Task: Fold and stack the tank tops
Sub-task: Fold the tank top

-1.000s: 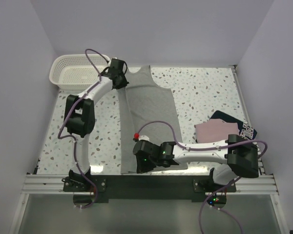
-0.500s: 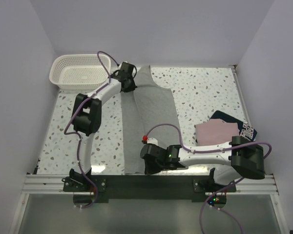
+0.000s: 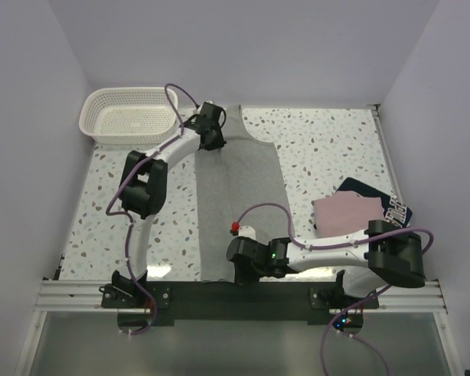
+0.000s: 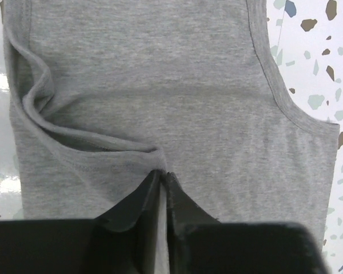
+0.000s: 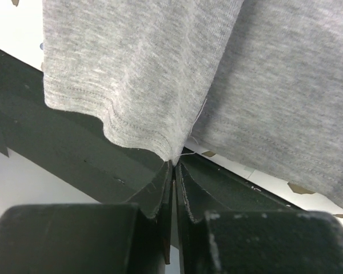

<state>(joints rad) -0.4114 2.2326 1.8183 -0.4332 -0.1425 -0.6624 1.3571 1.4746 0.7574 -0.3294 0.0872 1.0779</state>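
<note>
Grey tank top (image 3: 247,180) lies lengthwise mid-table, far edge to near edge. Left fingers (image 4: 134,202) closed on a fold by its far armhole; right fingers (image 5: 157,197) closed on the near hem corner.

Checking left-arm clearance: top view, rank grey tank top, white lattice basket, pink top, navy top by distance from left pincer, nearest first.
1. plain grey cloth tank top, in left pincer.
2. white plastic lattice basket, far-left corner.
3. folded dusty pink tank top, right edge.
4. navy lettered tank top, beneath it, rightmost.
</note>
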